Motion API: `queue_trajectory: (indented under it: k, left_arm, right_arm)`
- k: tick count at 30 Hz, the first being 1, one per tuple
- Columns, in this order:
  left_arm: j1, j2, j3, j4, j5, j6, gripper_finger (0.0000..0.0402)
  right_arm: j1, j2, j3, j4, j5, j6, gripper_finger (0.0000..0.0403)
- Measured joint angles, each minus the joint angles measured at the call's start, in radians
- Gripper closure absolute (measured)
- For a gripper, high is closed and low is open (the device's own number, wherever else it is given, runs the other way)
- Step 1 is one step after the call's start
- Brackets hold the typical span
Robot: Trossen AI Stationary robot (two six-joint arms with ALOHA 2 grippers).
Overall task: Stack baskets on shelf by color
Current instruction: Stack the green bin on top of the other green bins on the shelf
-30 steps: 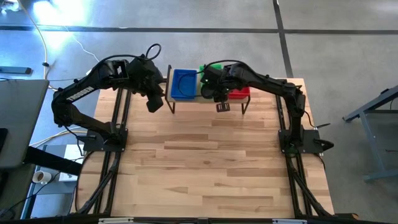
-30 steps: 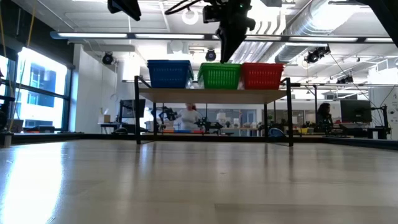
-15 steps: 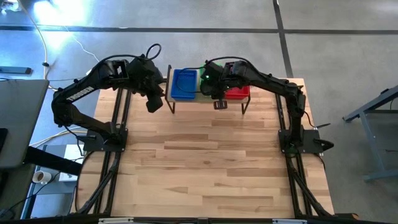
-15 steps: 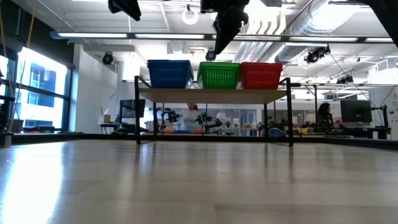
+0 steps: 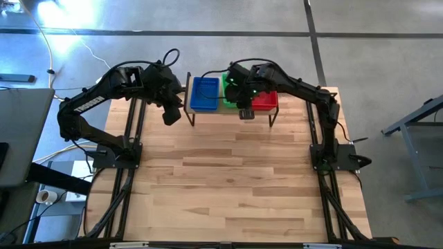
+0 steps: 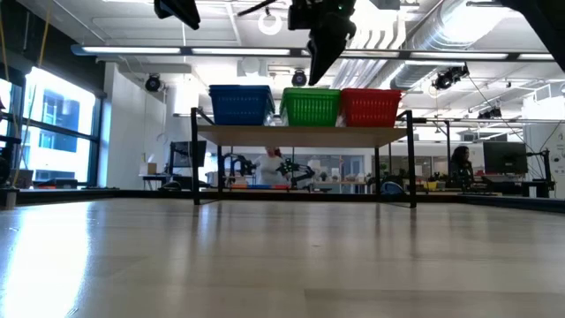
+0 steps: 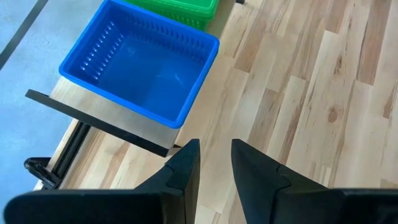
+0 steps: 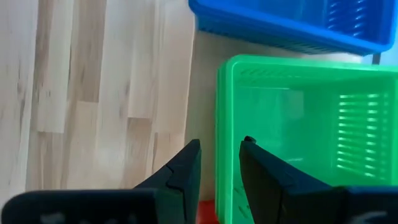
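Note:
The light-wood shelf (image 6: 300, 135) stands on black legs at the table's far edge. On it, side by side, rest a blue basket (image 5: 204, 93), a green basket (image 6: 311, 106) and a red basket (image 5: 266, 104). My right gripper (image 5: 246, 115) hovers just above the green basket's near wall (image 8: 219, 112), fingers nearly together and empty; in the low view (image 6: 309, 75) it stays clear of the rim. My left gripper (image 5: 173, 116) hangs in the air left of the shelf's near corner, partly open and empty, with the blue basket (image 7: 140, 65) ahead of it.
The wooden tabletop (image 5: 235, 187) stretches bare from the shelf to the near edge. The arms' bases stand at the left (image 5: 114, 155) and right (image 5: 332, 155) sides. Beyond the table lies a room with desks and equipment (image 6: 494, 168).
My right gripper has shifted a little toward the table's far edge and swung slightly side to side above the green basket. The baskets and my left arm have kept still.

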Motion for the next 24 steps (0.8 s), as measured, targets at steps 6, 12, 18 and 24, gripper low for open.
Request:
queue_trajectory:
  k: [6,12,18,24]
  left_arm:
    - [0.000,0.000,0.000,0.000,0.000,-0.001,0.0319]
    - [0.000,0.000,0.000,0.000,0.000,-0.001,0.0319]
    - [0.000,0.000,0.000,0.000,0.000,0.000,0.0319]
    - [0.000,0.000,0.000,0.001,0.000,0.000,0.0319]
  right_arm:
    - [0.002,0.035,-0.001,-0.014,0.027,-0.001,0.0307]
    - [0.005,0.043,-0.001,0.000,0.019,-0.003,0.0307]
    - [0.022,0.050,0.000,0.007,-0.006,-0.023,0.0307]
    - [0.025,0.052,0.000,0.005,0.001,-0.030,0.0320]
